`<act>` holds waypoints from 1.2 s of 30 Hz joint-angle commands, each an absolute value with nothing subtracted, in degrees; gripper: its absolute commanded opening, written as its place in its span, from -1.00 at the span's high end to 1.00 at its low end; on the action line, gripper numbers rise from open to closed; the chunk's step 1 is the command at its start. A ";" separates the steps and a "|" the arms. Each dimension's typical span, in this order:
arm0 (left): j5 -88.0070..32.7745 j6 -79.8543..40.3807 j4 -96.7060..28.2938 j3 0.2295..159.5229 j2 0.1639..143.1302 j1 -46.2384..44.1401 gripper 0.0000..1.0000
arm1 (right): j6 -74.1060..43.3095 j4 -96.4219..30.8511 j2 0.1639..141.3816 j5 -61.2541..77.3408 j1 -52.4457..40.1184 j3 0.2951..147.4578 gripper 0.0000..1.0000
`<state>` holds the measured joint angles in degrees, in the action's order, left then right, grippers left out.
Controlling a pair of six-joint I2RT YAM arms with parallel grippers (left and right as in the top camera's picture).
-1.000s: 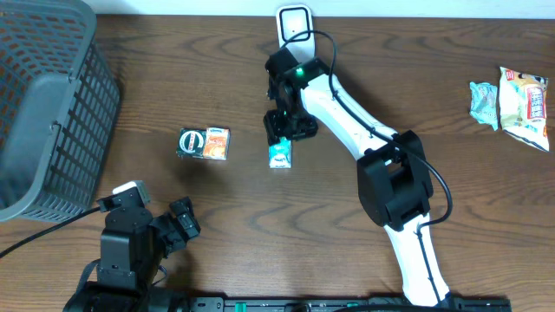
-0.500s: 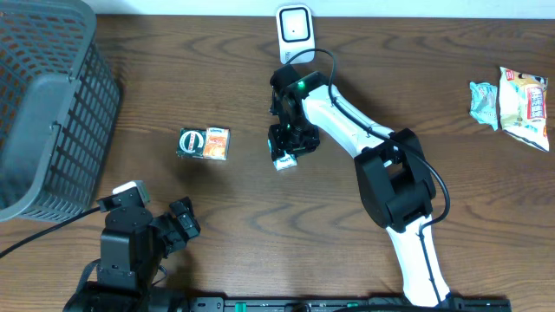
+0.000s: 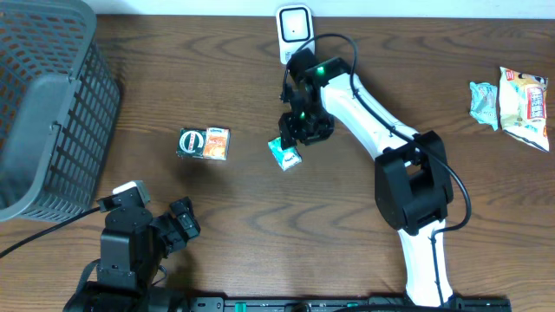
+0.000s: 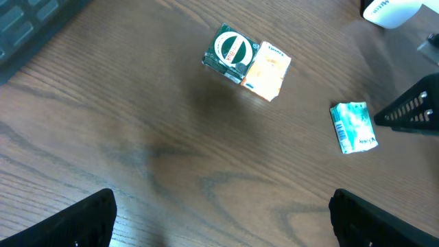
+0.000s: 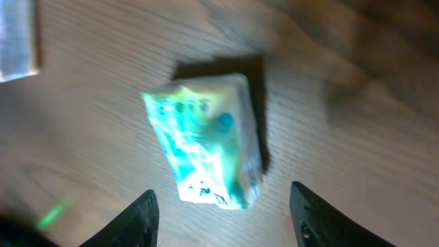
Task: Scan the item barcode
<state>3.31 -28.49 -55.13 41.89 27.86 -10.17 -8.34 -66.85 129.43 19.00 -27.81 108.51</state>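
Legible markings: none can be read for certain.
A round white-ringed emblem is shown on the green half of the small green-and-orange cardboard box, and small lettering on its orange half is too fine to be made out. Blurred dark print is carried on the teal-and-white soft packet. Unreadable coloured printing is borne by the yellow-and-red crinkled snack bag. A dark rounded-square outline is marked on the white plastic scanner stand.

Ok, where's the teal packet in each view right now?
Overhead: teal packet lies mid-table, just left of centre.
Left wrist: the packet is at the right side, flat on the wood.
Right wrist: the packet fills the centre of the frame.
Shared landmark: the green-and-orange box to its left, in all three views.
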 commanded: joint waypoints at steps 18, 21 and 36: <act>3.46 -28.38 -55.24 42.00 27.59 -10.04 -0.95 | 3.55 -63.94 134.65 25.45 -27.07 107.26 0.14; 3.46 -28.38 -55.24 42.00 27.59 -10.04 -0.96 | 3.53 -62.81 134.72 25.45 -27.03 105.89 0.15; 3.46 -28.38 -55.24 42.00 27.59 -10.07 -0.95 | 1.23 -59.83 134.52 28.29 -26.15 100.73 0.98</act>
<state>3.31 -28.51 -55.16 41.89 27.86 -10.17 2.92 -58.59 133.29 30.06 -26.33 102.08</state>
